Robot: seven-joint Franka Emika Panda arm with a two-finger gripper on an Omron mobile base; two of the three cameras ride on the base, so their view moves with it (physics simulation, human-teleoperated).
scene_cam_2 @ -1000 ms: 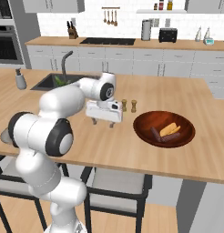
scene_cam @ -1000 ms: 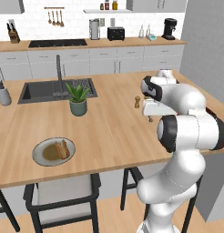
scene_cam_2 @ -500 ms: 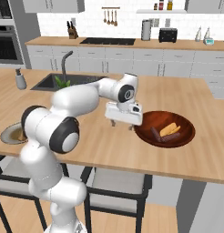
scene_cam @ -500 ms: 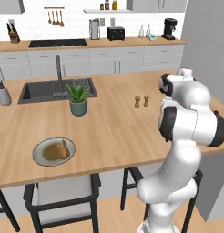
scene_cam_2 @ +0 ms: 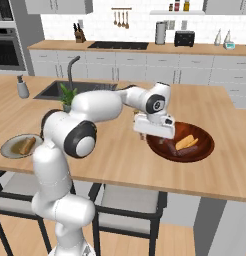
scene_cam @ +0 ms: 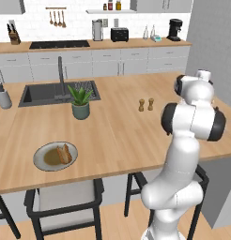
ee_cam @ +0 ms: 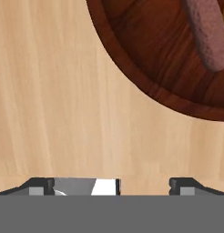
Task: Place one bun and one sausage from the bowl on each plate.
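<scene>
The dark wooden bowl (scene_cam_2: 203,136) sits on the island counter at the right, holding a tan bun (scene_cam_2: 187,142) and reddish-brown sausages (scene_cam_2: 175,149). My gripper (scene_cam_2: 153,136) hangs open and empty well above the counter at the bowl's left rim. In the hand view the gripper (ee_cam: 111,186) is over bare wood, with the bowl's rim (ee_cam: 145,77) and one sausage (ee_cam: 207,36) ahead at the upper right. The pale grey plate (scene_cam: 41,161) lies near the counter's front left with a bun (scene_cam: 65,152) and a darker piece on it; in the right base view this plate (scene_cam_2: 9,150) is at the far left.
Two small wooden shakers (scene_cam: 145,104) stand mid-counter, partly hidden behind the hand in the right base view. A potted plant (scene_cam: 80,101) stands by the sink (scene_cam: 47,93). Stools are tucked under the front edge of the counter.
The arm has swung right, from beside the shakers to the bowl's left rim. The gripper has stayed open and empty.
</scene>
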